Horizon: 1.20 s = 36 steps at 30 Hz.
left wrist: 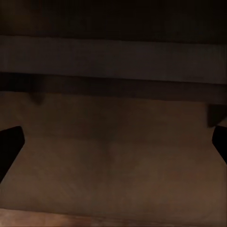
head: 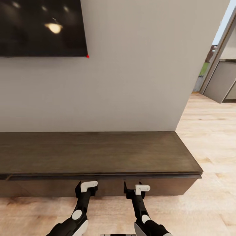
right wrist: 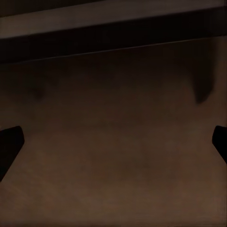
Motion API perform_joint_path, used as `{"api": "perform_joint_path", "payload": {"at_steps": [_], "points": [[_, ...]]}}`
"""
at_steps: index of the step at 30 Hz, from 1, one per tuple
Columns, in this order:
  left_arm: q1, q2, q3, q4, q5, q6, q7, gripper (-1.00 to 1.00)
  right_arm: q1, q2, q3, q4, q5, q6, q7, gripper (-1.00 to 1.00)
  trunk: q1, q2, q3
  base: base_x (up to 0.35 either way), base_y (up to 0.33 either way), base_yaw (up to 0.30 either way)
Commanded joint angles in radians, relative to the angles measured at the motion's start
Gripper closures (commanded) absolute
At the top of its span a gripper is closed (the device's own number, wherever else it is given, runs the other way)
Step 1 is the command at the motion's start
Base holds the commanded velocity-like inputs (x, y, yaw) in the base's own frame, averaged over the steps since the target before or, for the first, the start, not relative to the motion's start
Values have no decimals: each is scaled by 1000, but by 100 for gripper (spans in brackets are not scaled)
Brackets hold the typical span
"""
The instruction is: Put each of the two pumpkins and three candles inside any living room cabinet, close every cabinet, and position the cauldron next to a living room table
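Head view: both end effectors (head: 86, 189) (head: 135, 191) near cabinet (head: 98, 154) front

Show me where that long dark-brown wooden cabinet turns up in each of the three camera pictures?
Head view: the cabinet runs across the lower half, against the pale wall; both grippers are low at its front.
Left wrist view: its brown front is close up, between the spread fingertips.
Right wrist view: the front again, close and dim.
Shared landmark: the dark overhanging top edge above the front.

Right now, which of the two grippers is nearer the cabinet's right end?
The right gripper; it sits at the cabinet front closer to the doorway-side end, while the left gripper is further toward the cabinet's middle.
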Motion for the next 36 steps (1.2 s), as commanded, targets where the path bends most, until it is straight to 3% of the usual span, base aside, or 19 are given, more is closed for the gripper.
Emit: {"api": "perform_joint_path", "payload": {"at_steps": [1,9,27,36], "points": [[-2,2,-8,-1,10,-7,6,-100,-1,0,9,1,-4,-3,-8,-100,0,0,-1,142,0,0],[-2,2,-8,-2,10,-7,8,-100,-1,-1,9,1,-4,-3,-8,-100,0,0,-1,-17,0,0],[-1,-5,-6,4,13,-3,-1,-100,-1,-4,3,1,-4,8,-5,-100,0,0,-1,-323,0,0],[8,0,-12,-16,29,9,6,-100,-1,-4,-2,-12,-10,143,-10,-100,0,0,-1,-243,0,0]]}}
